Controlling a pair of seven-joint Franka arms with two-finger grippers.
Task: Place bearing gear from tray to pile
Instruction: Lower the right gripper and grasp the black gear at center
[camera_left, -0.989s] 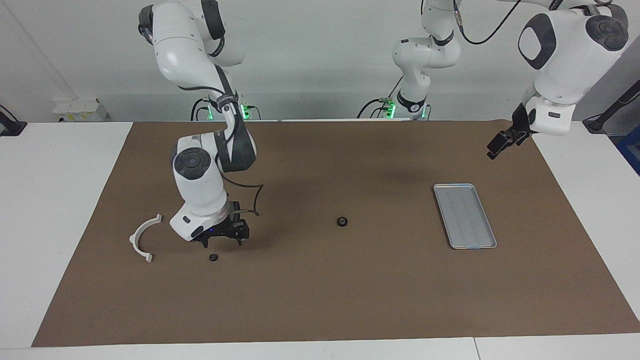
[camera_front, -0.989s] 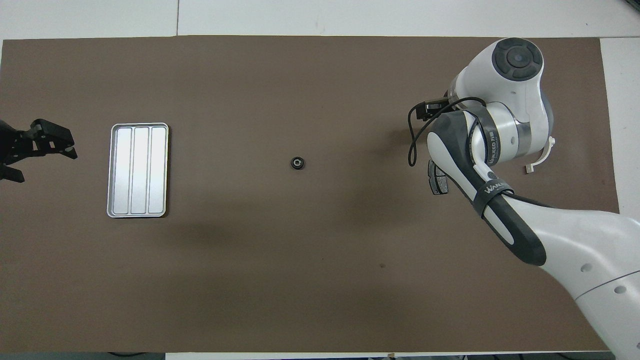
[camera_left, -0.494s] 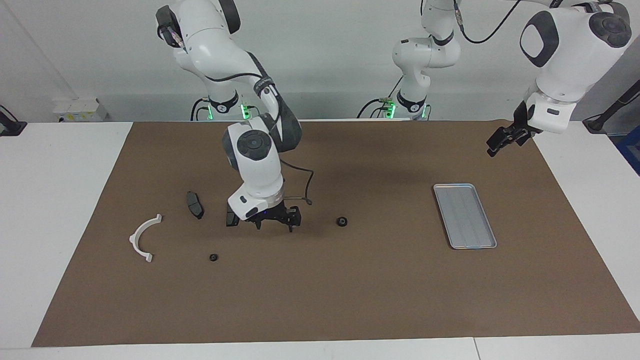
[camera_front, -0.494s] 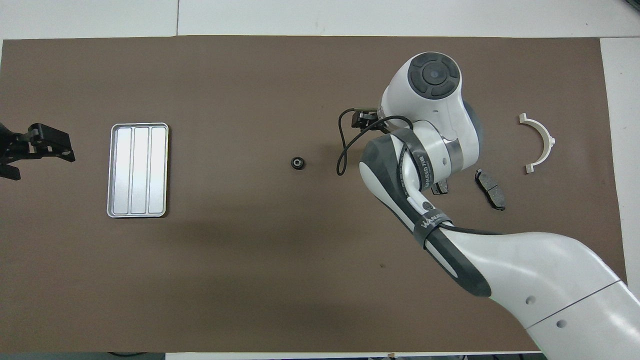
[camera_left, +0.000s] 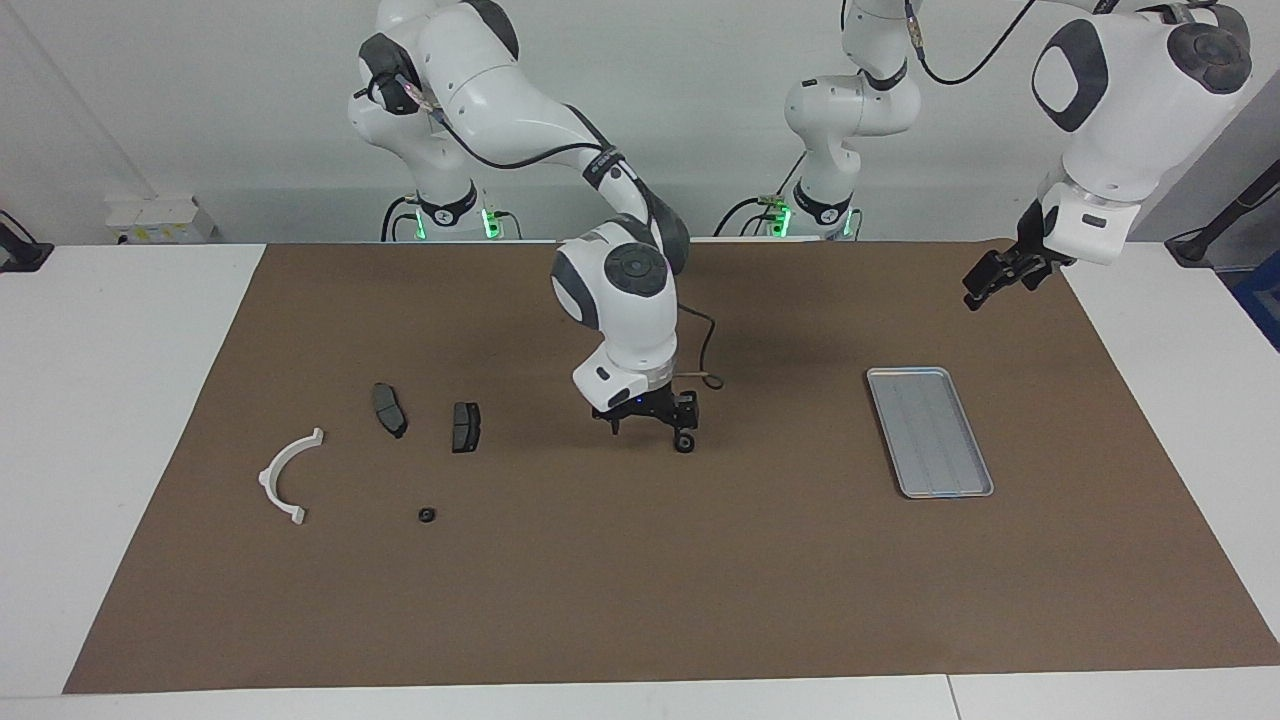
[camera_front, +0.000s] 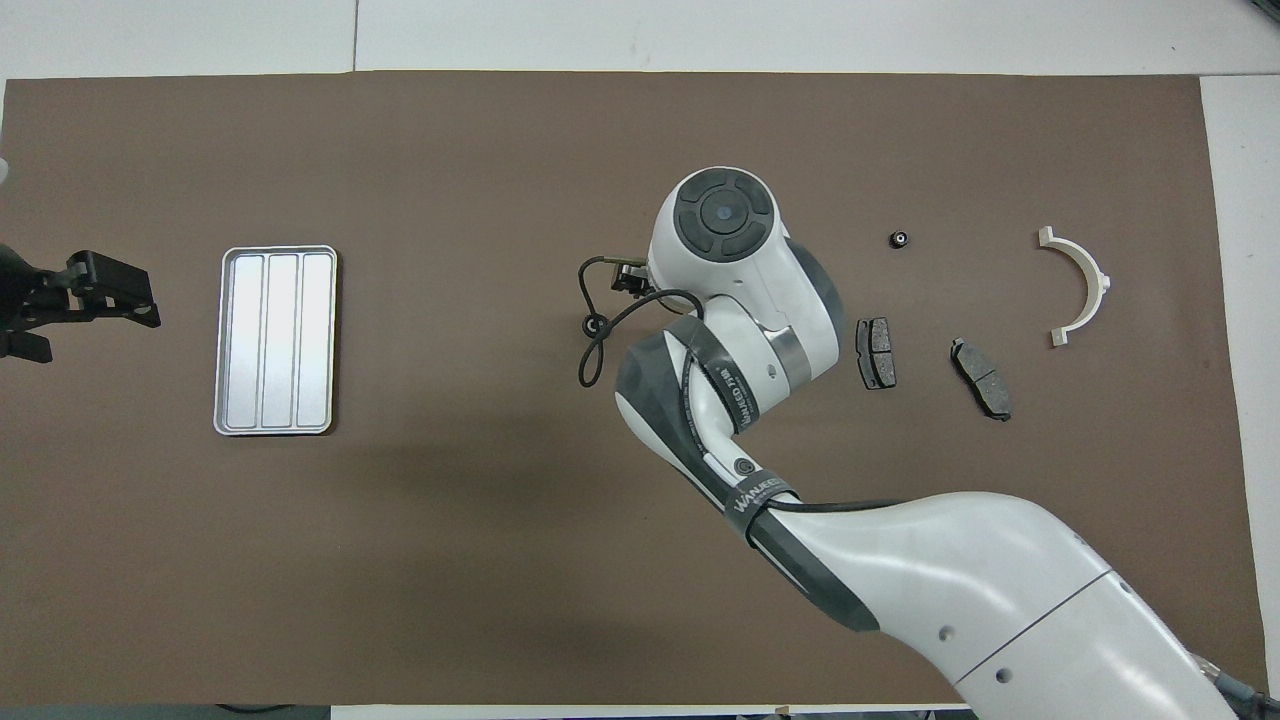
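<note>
Black fingers (camera_left: 686, 424) of the right gripper (camera_left: 652, 424) stand apart, low over the brown mat (camera_left: 700, 580) in the middle of the desk (camera_left: 130, 400). One of them is right at the bearing gear (camera_left: 684, 444), which lies on the mat, not in the tray (camera_left: 929, 431). Whether that fingertip already touches the gear cannot be told; from overhead the gear (camera_front: 594, 324) shows just clear of the wrist, with the gripper's cable looped beside it.

The risk, as I judge it, lies in the alignment. The gear sits at one fingertip, not between the two, so closing from here could knock it aside or clip only its rim. A small round part like this would probably roll or skid off across the mat. The slack cable could also brush it.

The gear is a small dark ring lying flat, with its hole facing up. Being round, it has no long axis across the mat and points no particular way, so any approach angle should serve once the fingers straddle it.

The pile lies toward the right arm's end: two dark pads (camera_left: 466, 426) (camera_left: 388, 409), a white arc (camera_left: 288, 476) and another small dark ring (camera_left: 427, 515). The tray holds nothing. The left gripper (camera_left: 990, 273) waits in the air, fingers parted, over the mat's edge near the tray.
</note>
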